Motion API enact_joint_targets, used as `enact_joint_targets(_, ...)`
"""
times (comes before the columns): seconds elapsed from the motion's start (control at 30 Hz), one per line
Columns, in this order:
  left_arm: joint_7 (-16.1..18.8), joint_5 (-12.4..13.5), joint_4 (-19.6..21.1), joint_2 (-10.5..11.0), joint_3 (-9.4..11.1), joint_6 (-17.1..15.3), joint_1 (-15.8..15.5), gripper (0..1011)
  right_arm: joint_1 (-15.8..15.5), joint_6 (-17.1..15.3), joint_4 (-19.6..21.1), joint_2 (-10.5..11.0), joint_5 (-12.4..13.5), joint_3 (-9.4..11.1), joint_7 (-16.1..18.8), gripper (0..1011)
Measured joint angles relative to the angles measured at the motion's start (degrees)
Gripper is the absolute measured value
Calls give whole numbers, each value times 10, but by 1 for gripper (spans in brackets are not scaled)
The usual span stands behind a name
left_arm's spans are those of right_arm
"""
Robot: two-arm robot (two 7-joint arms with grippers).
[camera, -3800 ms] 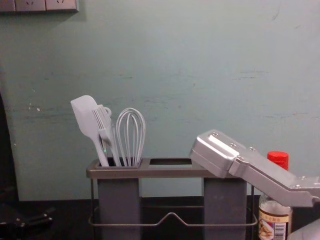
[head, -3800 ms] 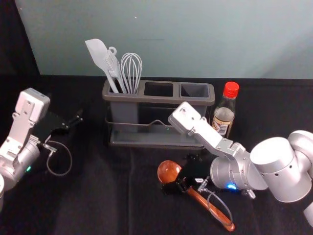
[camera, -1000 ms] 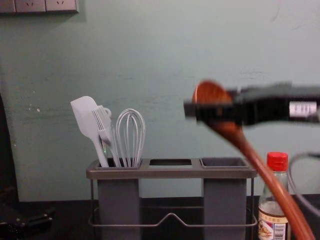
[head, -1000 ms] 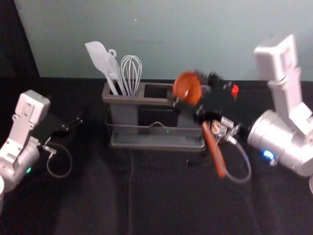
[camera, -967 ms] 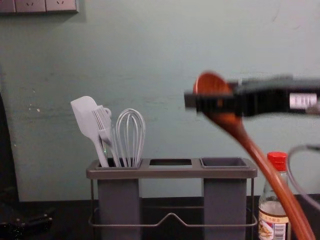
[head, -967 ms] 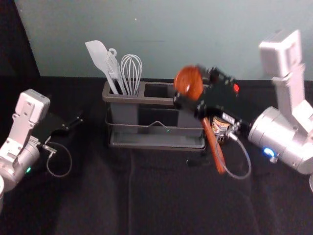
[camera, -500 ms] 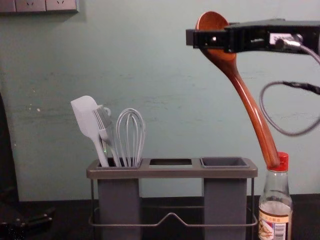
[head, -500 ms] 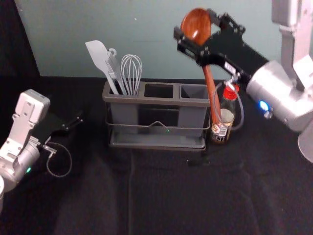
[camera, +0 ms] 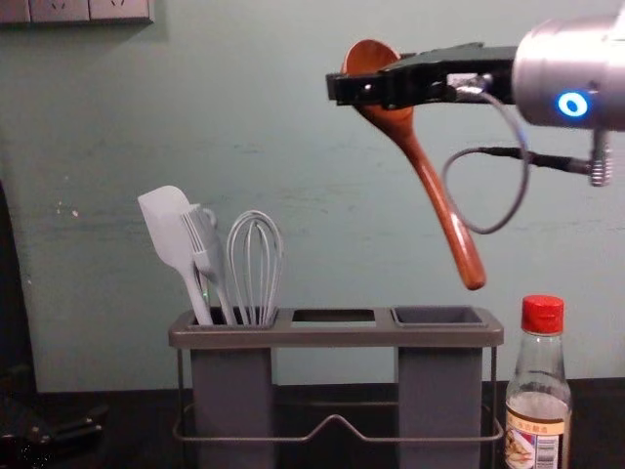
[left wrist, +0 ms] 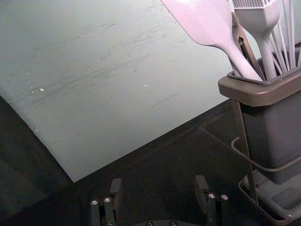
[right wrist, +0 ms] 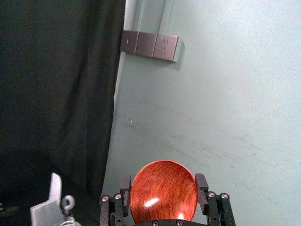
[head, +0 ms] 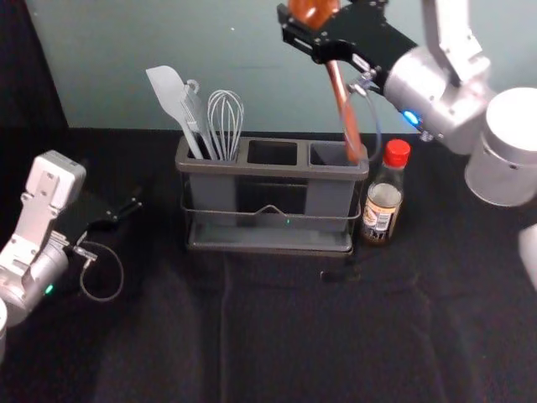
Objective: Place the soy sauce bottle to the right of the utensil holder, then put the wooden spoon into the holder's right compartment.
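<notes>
- the right pincer [camera: 363, 90] is clamped about the bowl of the wooden spoon [camera: 436, 191], up above the right side of the utensil holder [camera: 332, 337].
- the spoon hangs bowl up and handle down, slanted, the handle's end towards the robot's right.
- that end is in the air just over the right compartment [camera: 439, 376]; in the head view it lines up with the compartment's right-hand edge, so i can't tell whether it would clear the rim.
- the right compartment has nothing in it that i can see, so the spoon's part of the job isn't finished.
- the soy sauce bottle [camera: 537, 391] stands upright just beside the holder, on its right; i'd count that half as done.
- left to do, as i judge it: bring the handle nearer upright and a touch inward, lower it into the compartment, then let go and back off without nudging the bottle.
- the spatula [camera: 168, 230], brush [camera: 203, 244] and whisk [camera: 256, 264] sit in the left compartment and need no attention.
- the left pincer [left wrist: 158, 188] is parked over the worktop [head: 294, 336] to the holder's left, spread apart and empty.
</notes>
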State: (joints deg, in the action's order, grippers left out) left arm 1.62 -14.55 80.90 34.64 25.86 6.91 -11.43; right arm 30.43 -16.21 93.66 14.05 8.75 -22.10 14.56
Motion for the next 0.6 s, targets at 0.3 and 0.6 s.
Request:
enact_joint_targets(0.3,0,0,0,0,0,0,0,1005,45,11,-84,-33,-23,-15,9,840)
enact_joint_targets(0.6,0,0,0,0,0,0,0,1005,66,26,-142,-52,-37,-18,17,840)
